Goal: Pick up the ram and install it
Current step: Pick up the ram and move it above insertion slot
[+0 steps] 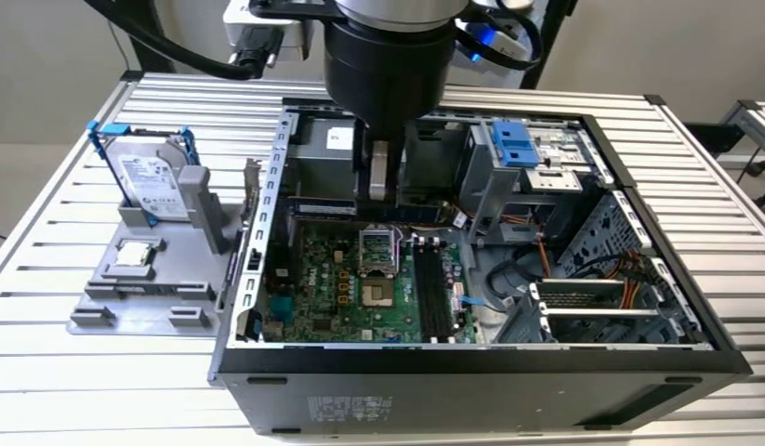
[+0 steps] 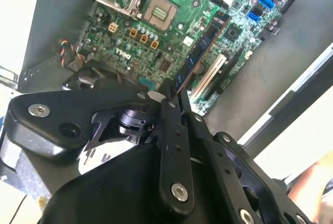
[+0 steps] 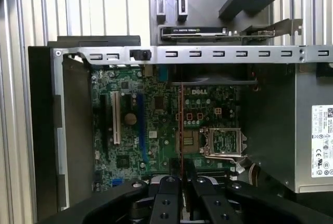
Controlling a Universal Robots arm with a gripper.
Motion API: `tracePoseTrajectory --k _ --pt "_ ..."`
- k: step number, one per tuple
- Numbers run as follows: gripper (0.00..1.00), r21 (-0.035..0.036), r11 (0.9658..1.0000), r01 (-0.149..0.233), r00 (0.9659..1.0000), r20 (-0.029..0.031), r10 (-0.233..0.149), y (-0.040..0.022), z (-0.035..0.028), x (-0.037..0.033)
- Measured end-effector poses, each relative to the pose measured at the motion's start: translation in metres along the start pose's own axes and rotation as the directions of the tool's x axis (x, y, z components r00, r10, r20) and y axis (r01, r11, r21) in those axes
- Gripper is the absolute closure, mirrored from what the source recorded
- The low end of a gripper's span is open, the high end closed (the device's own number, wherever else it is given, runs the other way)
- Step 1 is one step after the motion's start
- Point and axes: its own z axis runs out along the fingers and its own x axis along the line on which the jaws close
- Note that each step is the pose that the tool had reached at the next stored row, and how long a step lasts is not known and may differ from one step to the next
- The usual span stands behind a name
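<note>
Hovering inside the open black computer case [image 1: 481,358] now, my black two-finger gripper [image 3: 181,171] is clamped together on the ram [image 3: 180,125], that long, thin, dark circuit-board stick. In both wrist views it juts out from my fingertips edge-on over the green motherboard [image 1: 345,279]. It sits just beside the square silver processor socket [image 3: 223,140], toward the expansion slots, away from the grey power supply box [image 1: 326,139]. It looks clear of the board, though I cannot tell for certain. The long black memory slots [image 1: 432,279] run along the board's edge on the exterior view's right.

I judge the stick light and stiff, yet thin and fragile, with slick flat faces. The chips and contact edge want no squeezing. The hold belongs on bare board margin, square and firm, so it cannot pivot.
</note>
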Motion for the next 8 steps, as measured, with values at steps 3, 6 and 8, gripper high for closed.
tracePoseTrajectory --k 3,6,8 --pt "1.00 0.0000 1.0000 0.000 1.0000 0.0001 0.000 -0.0055 -0.0001 -0.0003" --pt "1.00 -0.0002 1.0000 0.000 1.0000 -0.0001 0.000 -0.0115 -0.0002 -0.0006" --pt "1.00 -0.0003 1.0000 0.000 1.0000 -0.0001 0.000 -0.0156 -0.0003 -0.0009"
